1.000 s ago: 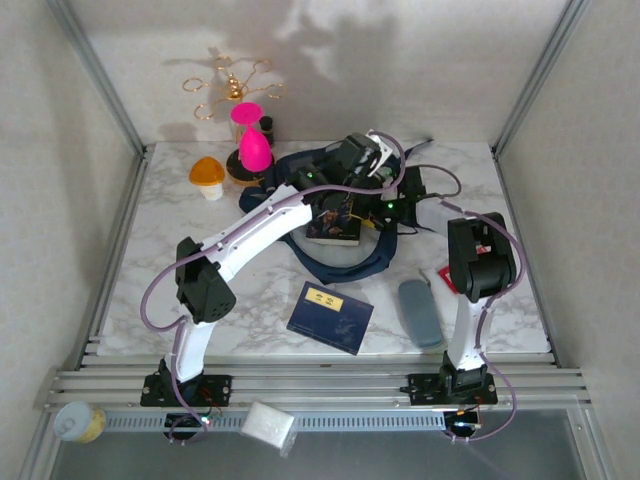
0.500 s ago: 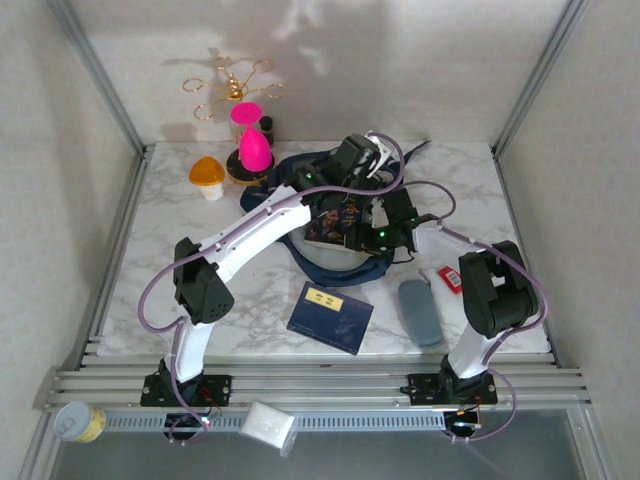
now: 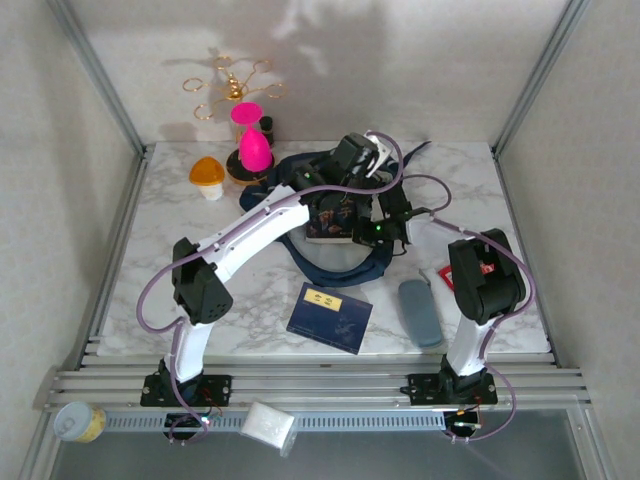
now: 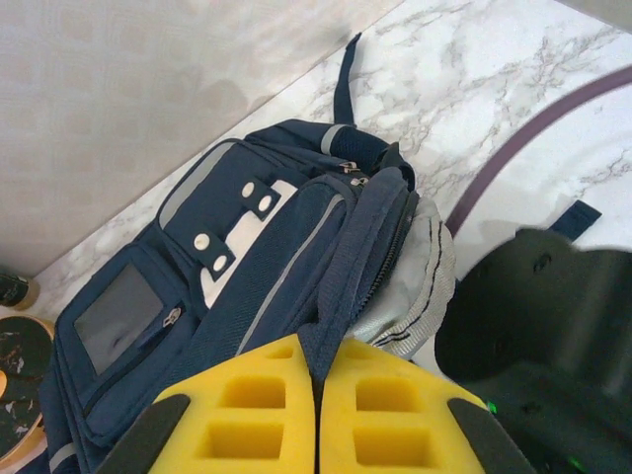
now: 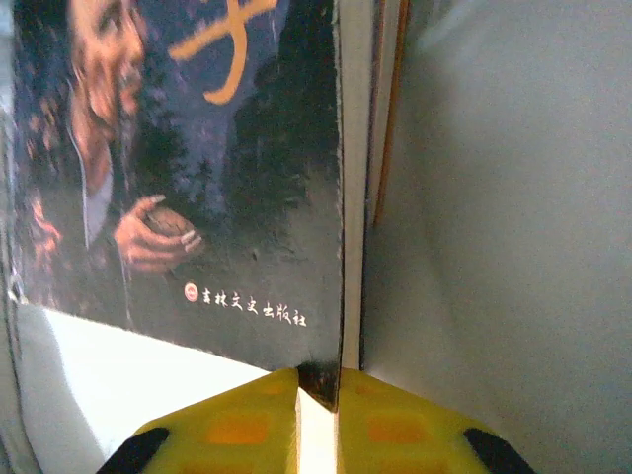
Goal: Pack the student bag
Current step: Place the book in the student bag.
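Observation:
The student bag (image 3: 337, 266), navy with grey patches, lies at the back middle of the table with its mouth held up. My left gripper (image 3: 352, 160) is shut on the navy fabric edge of the bag's opening (image 4: 341, 296), which sits pinched between the yellow pads (image 4: 247, 405). A dark-covered book (image 3: 334, 214) with a painted figure stands in the bag's mouth. My right gripper (image 3: 366, 233) is shut on that book's lower corner (image 5: 321, 380), with the cover (image 5: 178, 168) rising above the fingertips. The left gripper (image 4: 318, 348) hides the fabric below the pinch.
A flat navy book with a yellow label (image 3: 330, 317) lies near the front. A grey pouch (image 3: 420, 312) and a small red-and-white item (image 3: 446, 278) lie on the right. A pink vase (image 3: 253, 148), an orange mushroom lamp (image 3: 207, 176) and a gold wire stand (image 3: 230, 85) are at the back left.
The right gripper has stayed at the book in the bag's mouth and is shut on its corner. The left gripper has kept its hold on the bag's edge.

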